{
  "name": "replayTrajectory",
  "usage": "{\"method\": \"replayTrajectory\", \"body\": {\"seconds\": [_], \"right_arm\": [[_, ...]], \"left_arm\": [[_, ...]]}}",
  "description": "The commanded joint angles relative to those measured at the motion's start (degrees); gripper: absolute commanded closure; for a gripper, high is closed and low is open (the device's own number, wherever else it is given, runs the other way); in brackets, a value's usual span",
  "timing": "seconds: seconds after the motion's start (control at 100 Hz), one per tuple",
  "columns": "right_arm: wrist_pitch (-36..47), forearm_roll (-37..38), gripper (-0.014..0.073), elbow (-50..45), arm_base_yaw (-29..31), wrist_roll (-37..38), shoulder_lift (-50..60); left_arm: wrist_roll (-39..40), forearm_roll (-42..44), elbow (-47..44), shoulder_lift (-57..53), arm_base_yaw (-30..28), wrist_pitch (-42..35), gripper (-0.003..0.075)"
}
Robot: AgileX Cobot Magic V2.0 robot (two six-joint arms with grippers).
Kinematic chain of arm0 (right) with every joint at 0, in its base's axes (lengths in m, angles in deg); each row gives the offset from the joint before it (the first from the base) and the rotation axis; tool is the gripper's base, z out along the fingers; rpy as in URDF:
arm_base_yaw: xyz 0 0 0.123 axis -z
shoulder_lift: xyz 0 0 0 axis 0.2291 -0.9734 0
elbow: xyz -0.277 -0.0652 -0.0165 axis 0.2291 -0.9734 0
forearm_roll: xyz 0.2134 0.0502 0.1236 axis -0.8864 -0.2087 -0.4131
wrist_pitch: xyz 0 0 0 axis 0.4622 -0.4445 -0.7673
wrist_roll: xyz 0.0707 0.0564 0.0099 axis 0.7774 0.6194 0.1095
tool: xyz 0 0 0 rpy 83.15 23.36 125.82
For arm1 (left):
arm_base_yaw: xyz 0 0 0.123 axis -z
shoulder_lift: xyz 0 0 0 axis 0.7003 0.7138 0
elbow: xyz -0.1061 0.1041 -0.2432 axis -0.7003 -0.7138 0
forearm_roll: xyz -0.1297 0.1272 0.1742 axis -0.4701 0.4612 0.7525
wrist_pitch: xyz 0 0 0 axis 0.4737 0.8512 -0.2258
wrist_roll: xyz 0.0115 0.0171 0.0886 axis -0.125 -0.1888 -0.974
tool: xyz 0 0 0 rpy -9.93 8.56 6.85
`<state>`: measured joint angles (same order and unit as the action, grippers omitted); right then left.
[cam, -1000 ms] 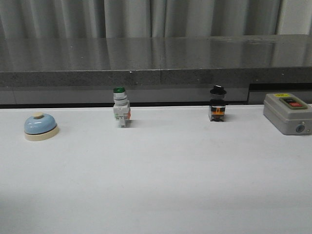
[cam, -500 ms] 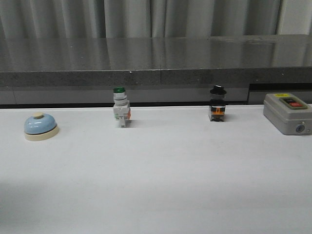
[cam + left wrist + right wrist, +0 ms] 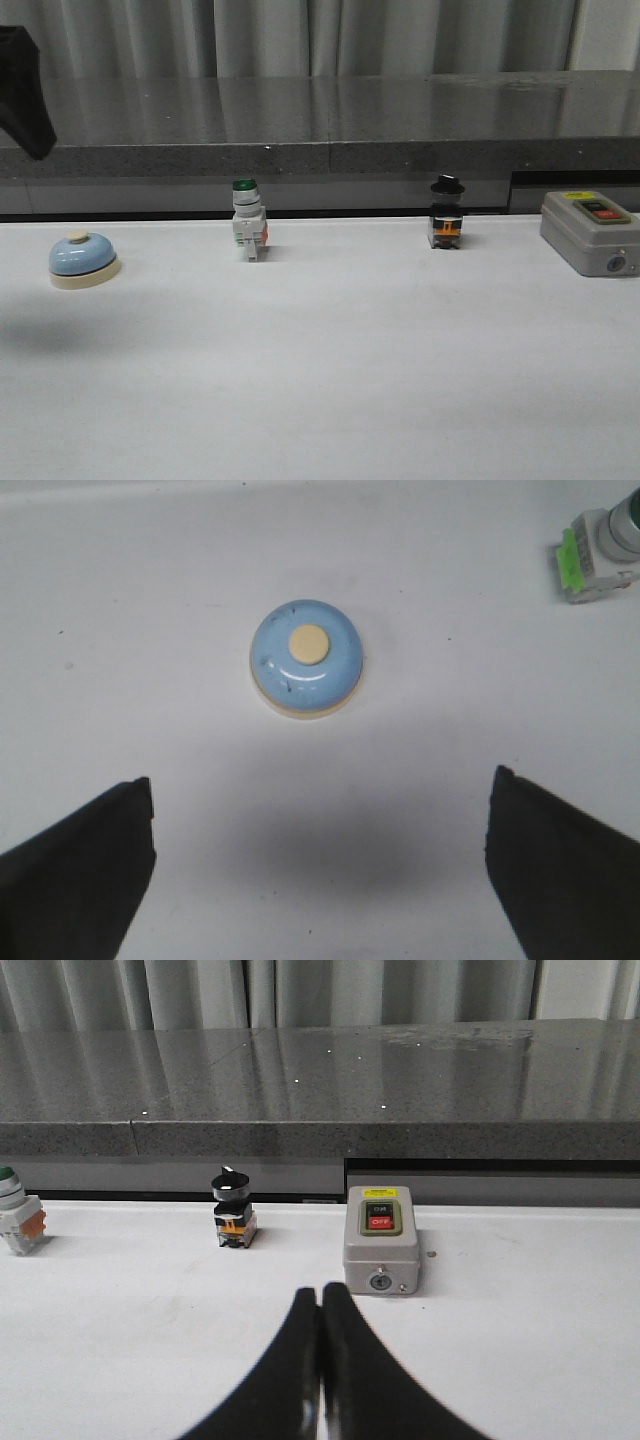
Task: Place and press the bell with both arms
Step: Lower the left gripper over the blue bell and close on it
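Front view: a dark part of the left arm (image 3: pixel 22 90) shows at the far left, above the bell (image 3: pixel 84 259), which sits upright on the white table (image 3: pixel 330 370) near its left edge, then come a green-capped switch (image 3: pixel 248 232), a black-knobbed switch (image 3: pixel 447 212) and a grey box (image 3: pixel 590 232) with two buttons at the far right. The left gripper (image 3: pixel 318 865) hangs over the bell with its fingers (image 3: pixel 75 865) spread wide apart and nothing between them. The right gripper (image 3: pixel 320 1345) has its jaws pressed together, empty, low over the table and pointing toward the grey box.
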<state>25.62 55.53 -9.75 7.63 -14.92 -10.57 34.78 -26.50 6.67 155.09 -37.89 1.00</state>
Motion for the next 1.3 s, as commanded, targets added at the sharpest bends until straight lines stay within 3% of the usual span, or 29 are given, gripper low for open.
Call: {"method": "replayTrajectory", "body": {"seconds": [0.0,0.65,1.29], "right_arm": [[4.96,0.53,0.0654,0.76,-0.03,-0.16,1.16],[4.96,0.53,0.0654,0.76,-0.03,-0.16,1.16],[4.96,0.53,0.0654,0.76,-0.03,-0.16,1.16]], "left_arm": [[-0.30,-0.84,4.16,1.71,0.57,-1.92,0.0096],[-0.30,-0.84,18.50,22.81,0.57,-1.91,0.0096],[-0.30,-0.47,19.33,26.77,0.57,-1.11,0.0104]]}}
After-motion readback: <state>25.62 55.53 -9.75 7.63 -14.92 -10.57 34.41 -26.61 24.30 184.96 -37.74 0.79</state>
